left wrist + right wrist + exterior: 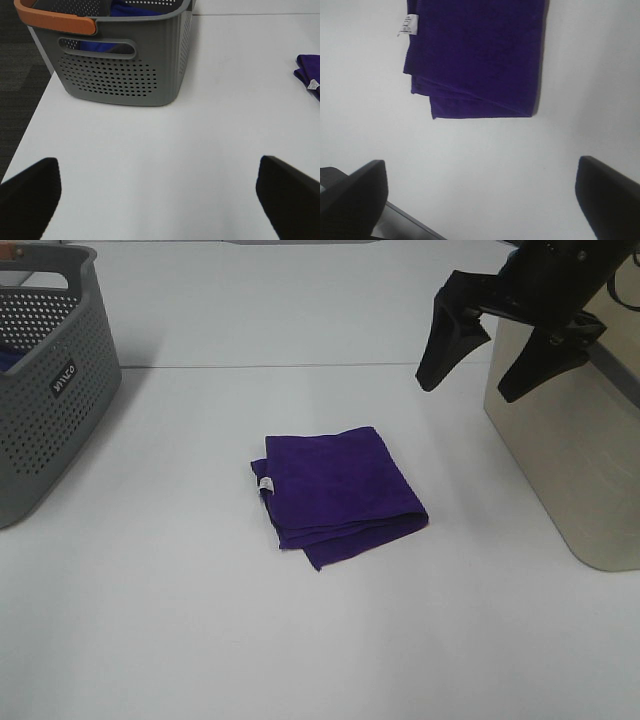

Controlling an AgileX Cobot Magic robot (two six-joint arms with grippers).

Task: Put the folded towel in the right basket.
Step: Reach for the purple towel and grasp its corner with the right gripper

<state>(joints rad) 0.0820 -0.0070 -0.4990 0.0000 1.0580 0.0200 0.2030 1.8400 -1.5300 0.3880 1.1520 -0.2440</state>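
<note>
A folded purple towel [335,490] with a small white tag lies flat on the white table near the middle. It also shows in the right wrist view [475,55], and its edge shows in the left wrist view [308,72]. My right gripper [478,380] is open and empty, raised in the air to the right of the towel, beside the beige right basket [575,450]. In the right wrist view its fingers [352,195] are spread wide. My left gripper [160,195] is open and empty, high over the table near the grey basket.
A grey perforated basket [45,370] with an orange handle [55,17] stands at the left and holds blue cloth [127,10]. The table's left edge [30,125] drops to dark floor.
</note>
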